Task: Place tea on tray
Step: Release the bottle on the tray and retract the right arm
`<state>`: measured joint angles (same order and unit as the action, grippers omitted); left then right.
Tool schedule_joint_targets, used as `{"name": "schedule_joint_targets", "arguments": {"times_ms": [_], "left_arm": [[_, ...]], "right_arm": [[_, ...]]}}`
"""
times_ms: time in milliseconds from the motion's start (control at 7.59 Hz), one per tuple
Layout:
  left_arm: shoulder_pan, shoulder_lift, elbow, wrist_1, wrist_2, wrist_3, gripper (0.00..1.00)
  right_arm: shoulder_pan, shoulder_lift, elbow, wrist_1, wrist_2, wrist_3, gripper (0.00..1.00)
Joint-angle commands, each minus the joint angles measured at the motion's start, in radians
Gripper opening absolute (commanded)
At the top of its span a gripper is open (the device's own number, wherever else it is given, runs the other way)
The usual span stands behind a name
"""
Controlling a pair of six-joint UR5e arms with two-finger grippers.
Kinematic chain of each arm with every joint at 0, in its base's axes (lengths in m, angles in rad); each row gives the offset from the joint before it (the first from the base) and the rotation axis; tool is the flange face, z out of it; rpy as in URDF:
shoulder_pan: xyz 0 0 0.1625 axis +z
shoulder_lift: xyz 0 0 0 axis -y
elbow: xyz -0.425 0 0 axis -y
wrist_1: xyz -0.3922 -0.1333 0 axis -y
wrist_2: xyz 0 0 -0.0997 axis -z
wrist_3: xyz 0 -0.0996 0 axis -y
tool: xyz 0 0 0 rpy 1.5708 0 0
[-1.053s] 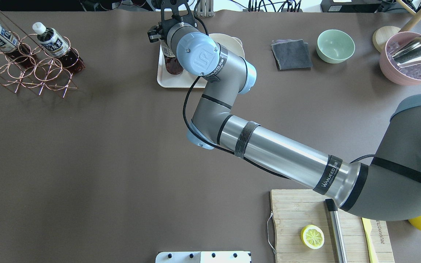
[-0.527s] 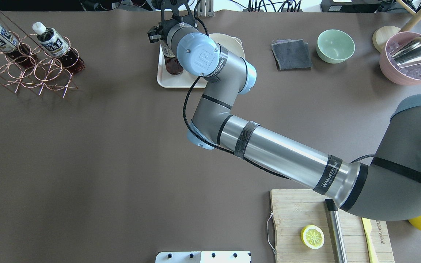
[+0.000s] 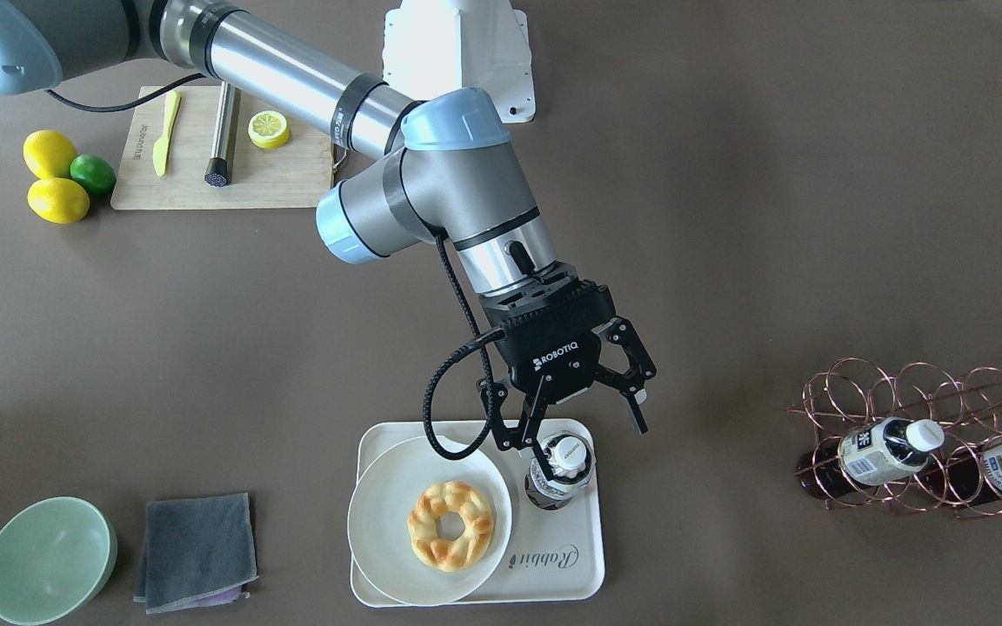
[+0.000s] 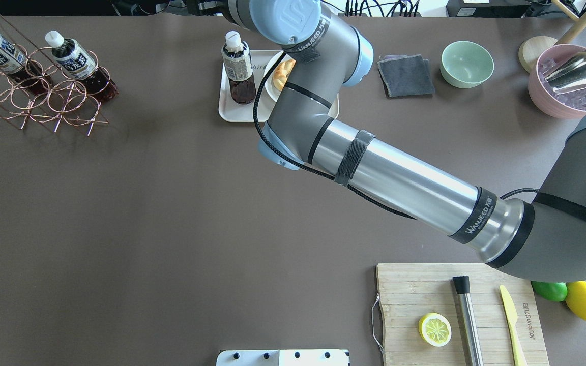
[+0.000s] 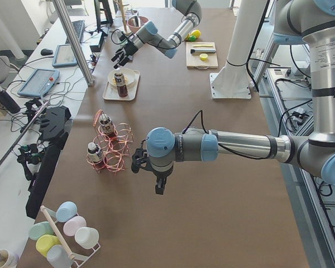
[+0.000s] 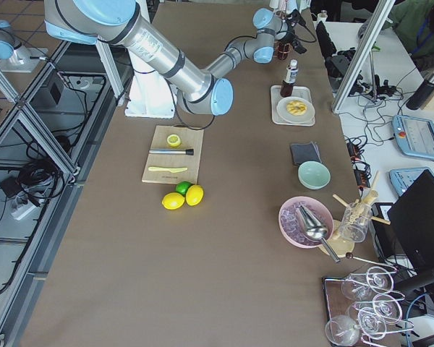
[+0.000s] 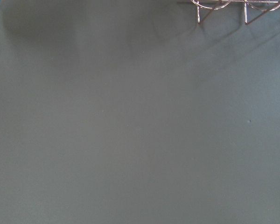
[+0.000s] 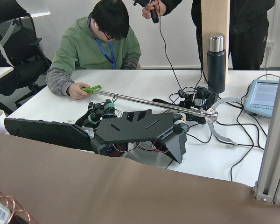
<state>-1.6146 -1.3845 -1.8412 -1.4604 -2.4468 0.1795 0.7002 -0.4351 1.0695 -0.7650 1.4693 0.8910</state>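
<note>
The tea, a small clear plastic bottle of dark red-brown liquid with a white screw cap and a white-and-blue label (image 3: 560, 469), stands upright on the cream-white rectangular tray with rounded corners and grey script print (image 3: 572, 558). Seen from across the table, it stands at about two o'clock from the tray's centre, just beside the round white plate (image 3: 379, 487) that carries a golden ring-shaped pastry (image 3: 450, 524). The right gripper (image 3: 584, 435) hangs over it with its two black fingers (image 3: 638, 416) spread wide and grasping nothing. In that view the white cap shows at roughly nine o'clock from the midpoint between the fingertips. The view from the table's left end shows the gripper well above the cap, not touching it. The bottle's long axis runs vertically with the cap up, so it points straight at the open hand above. Judging by this, the placing looks done and what remains is a clean retreat. A rise along that same vertical line should keep either finger from clipping the cap and tipping the bottle towards the plate. The right arm is by far the nearer. The left gripper (image 5: 138, 162) sits well apart, near the copper wire rack (image 3: 899, 380) holding two more bottles, and its fingers stand wide open.
</note>
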Motion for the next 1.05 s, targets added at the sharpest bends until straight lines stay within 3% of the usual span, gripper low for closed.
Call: {"name": "schedule_joint_targets", "arguments": {"times_ms": [0, 263, 395, 658, 790, 922], "left_arm": [[-0.007, 0.002, 0.002, 0.002, -0.001, 0.000, 0.99], [-0.013, 0.002, -0.001, 0.003, -0.001, 0.000, 0.99], [-0.014, 0.002, 0.003, 0.005, -0.001, -0.002, 0.99], [-0.015, 0.001, 0.005, 0.005, -0.003, -0.003, 0.99], [-0.015, -0.001, 0.010, 0.005, -0.003, -0.003, 0.99], [-0.015, -0.001, 0.005, 0.005, -0.003, -0.003, 0.99]], "right_arm": [[0.097, -0.168, 0.308, -0.190, 0.251, 0.066, 1.00], [0.185, -0.464, 0.612, -0.346, 0.408, 0.063, 0.99], [0.252, -0.610, 0.680, -0.393, 0.484, 0.049, 1.00], [0.474, -0.878, 0.698, -0.392, 0.774, -0.172, 1.00], [0.558, -1.034, 0.702, -0.396, 0.833, -0.348, 1.00], [0.629, -1.176, 0.693, -0.396, 0.833, -0.509, 1.00]]}}
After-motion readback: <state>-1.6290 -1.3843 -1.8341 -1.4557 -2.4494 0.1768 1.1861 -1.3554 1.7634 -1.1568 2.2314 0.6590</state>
